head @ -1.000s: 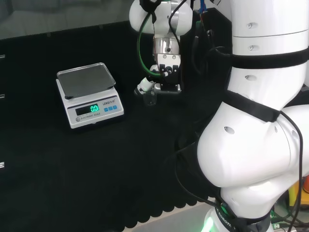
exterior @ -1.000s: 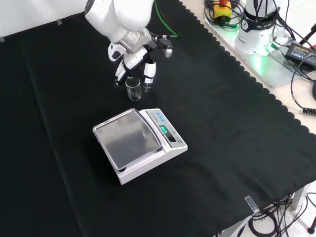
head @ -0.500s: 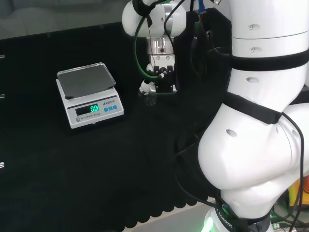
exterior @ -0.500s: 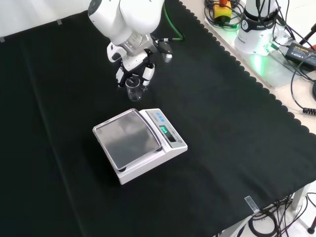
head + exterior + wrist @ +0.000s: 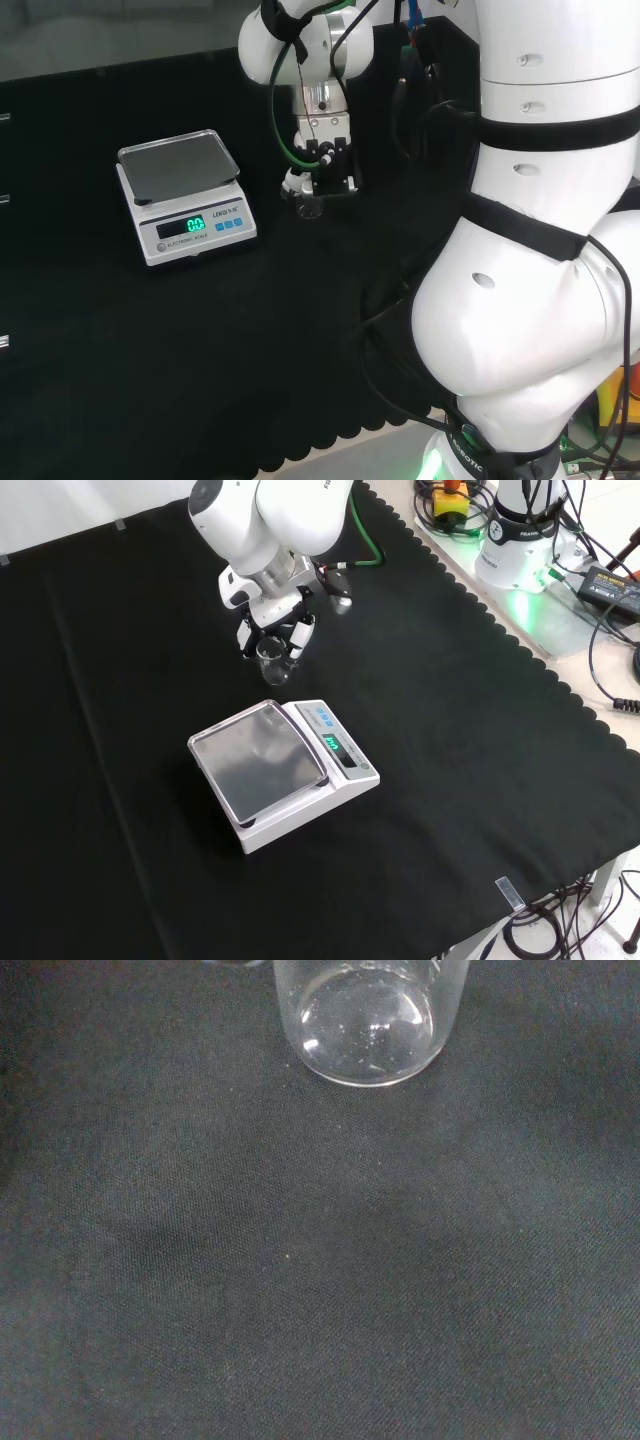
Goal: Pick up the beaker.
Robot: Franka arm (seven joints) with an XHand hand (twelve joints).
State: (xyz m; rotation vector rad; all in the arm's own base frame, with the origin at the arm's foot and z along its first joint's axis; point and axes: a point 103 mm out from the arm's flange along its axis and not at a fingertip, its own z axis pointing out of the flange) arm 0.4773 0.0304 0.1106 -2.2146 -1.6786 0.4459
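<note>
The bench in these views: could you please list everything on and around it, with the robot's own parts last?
beaker: one, clear glass, upright on the cloth just beyond the scale in the front view, between the hand's fingers; looks empty in the wrist view.
scale: one, white with a grey metal pan and a lit green display, mid-cloth in the front view.
cloth: one, black, scalloped edge, covering the bench.
cables and power units: several, black, off the cloth at the front view's upper right.
arm: one, white, right of the head view.
hand: one, black and white, fingers down around the beaker.
</note>
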